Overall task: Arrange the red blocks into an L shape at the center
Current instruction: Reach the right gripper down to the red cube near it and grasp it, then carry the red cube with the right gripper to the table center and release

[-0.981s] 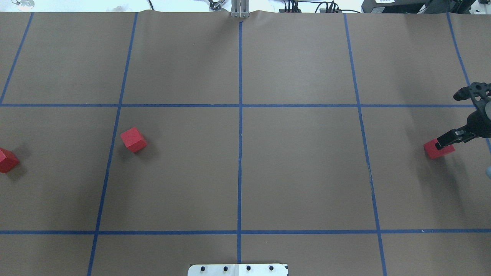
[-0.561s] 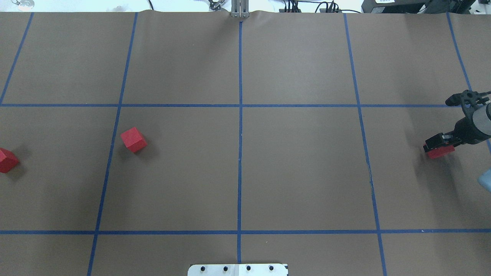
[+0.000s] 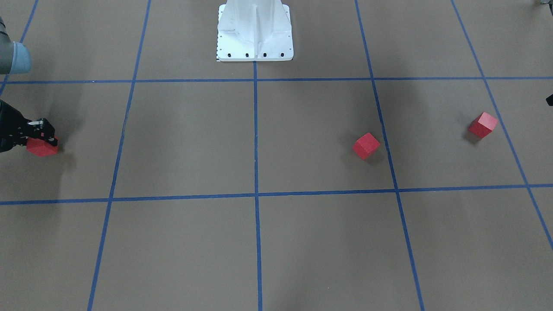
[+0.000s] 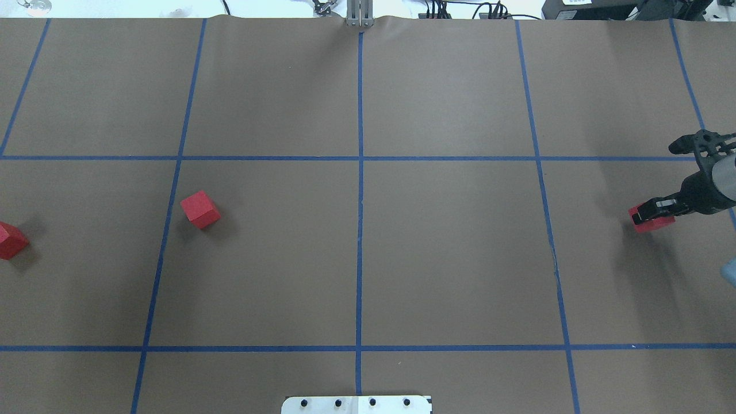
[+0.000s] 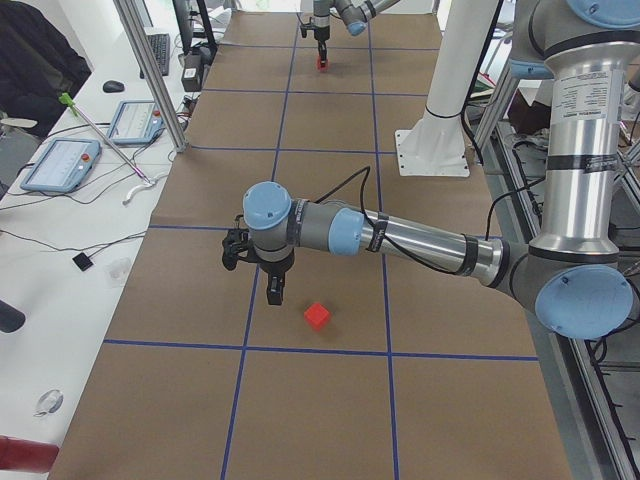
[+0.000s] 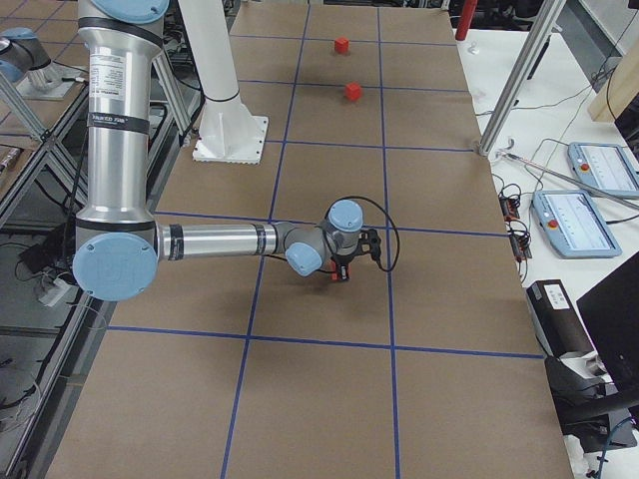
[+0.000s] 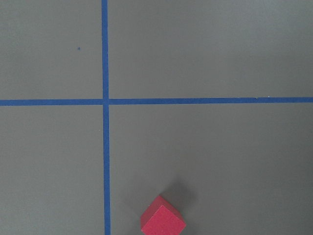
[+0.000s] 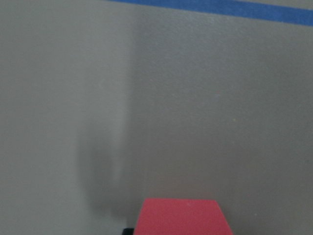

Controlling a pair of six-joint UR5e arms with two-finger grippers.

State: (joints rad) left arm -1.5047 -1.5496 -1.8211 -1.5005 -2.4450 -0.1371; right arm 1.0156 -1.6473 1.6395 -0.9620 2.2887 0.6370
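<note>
The tabletop (image 4: 448,259) is a flat matte brown, ruled into large squares by a grid of blue tape lines (image 4: 360,172). The three red blocks are plain and unmarked: the left-edge block (image 4: 10,240), the inner block (image 4: 200,210) and the right-edge block (image 4: 655,225). The right gripper (image 4: 644,214) and the left gripper (image 5: 275,297) are black. The left arm (image 5: 430,245) and right arm (image 6: 215,241) are silver-grey with pale blue joint caps (image 5: 268,207). The robot's base (image 3: 255,32) is white, with dark bolt heads along its edge.

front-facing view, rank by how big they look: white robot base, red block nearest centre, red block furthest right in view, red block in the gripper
1. white robot base, clearly largest
2-4. centre block, rightmost block, gripped block: look alike; right gripper covers part of the last, so no ranking
</note>
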